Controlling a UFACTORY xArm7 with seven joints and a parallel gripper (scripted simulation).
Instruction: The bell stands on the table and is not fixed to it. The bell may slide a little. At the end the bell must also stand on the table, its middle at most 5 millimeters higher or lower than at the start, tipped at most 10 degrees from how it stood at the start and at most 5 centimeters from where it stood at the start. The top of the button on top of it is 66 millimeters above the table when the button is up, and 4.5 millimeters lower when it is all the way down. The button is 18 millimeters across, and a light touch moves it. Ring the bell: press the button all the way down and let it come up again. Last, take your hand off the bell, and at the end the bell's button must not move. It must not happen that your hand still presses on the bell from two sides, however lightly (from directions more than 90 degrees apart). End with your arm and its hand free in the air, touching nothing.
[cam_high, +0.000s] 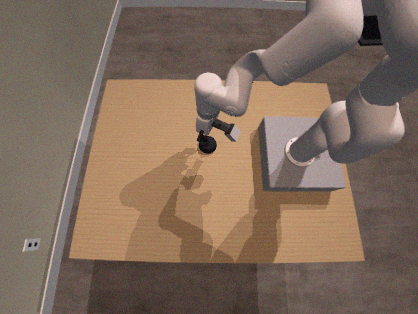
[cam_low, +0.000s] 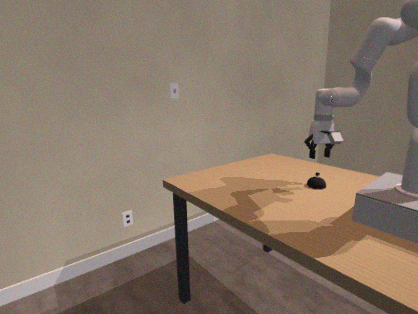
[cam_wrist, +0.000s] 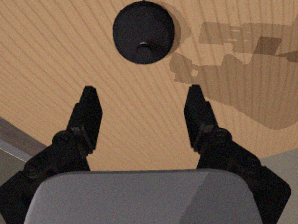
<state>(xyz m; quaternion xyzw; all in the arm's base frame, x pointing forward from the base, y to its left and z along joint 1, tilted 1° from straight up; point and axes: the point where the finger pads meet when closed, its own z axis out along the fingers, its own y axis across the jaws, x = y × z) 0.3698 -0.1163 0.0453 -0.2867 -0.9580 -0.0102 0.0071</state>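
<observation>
The black dome bell (cam_high: 208, 145) (cam_low: 316, 183) (cam_wrist: 144, 31) stands upright on the wooden table (cam_high: 125, 125) (cam_low: 225, 182), with its small button on top. My gripper (cam_high: 203, 135) (cam_low: 320, 152) (cam_wrist: 142, 98) hangs above the bell, pointing down and clear of it. Its two black fingers stand well apart with nothing between them. In the wrist view the bell lies ahead of the fingertips, near the line midway between them.
The arm's grey base block (cam_high: 320, 175) (cam_low: 385, 210) sits on the table to the right of the bell. The arm's shadow falls across the table in front of the bell. The table's edges are well away from the bell.
</observation>
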